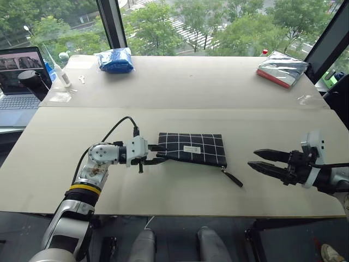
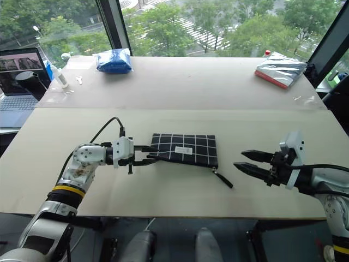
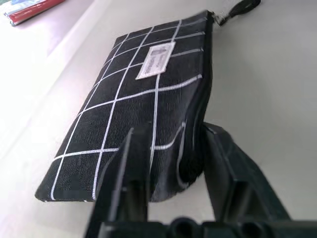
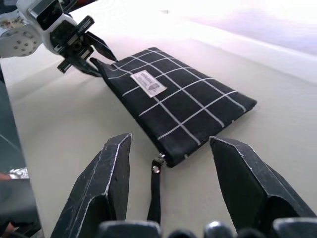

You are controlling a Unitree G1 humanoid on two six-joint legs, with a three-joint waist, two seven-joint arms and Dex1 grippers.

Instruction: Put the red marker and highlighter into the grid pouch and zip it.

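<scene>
The grid pouch [image 1: 192,148] lies flat on the table's near middle, label up, with its zipper strap [image 1: 233,177] trailing off the right end. My left gripper [image 1: 162,154] points right at the pouch's left end. It is open, and its fingers [image 3: 133,163] stand either side of that end's corner. My right gripper [image 1: 252,159] hovers open to the right of the pouch, a short way off the strap, with nothing between its fingers [image 4: 109,178]. The red marker and the highlighter are out of view.
A blue plastic bag [image 1: 115,60] lies at the far left of the table [image 1: 180,93]. At the far right is a silver packet with a red edge [image 1: 282,69]. A laptop [image 1: 19,82] and a white bottle [image 1: 61,76] sit at the left edge.
</scene>
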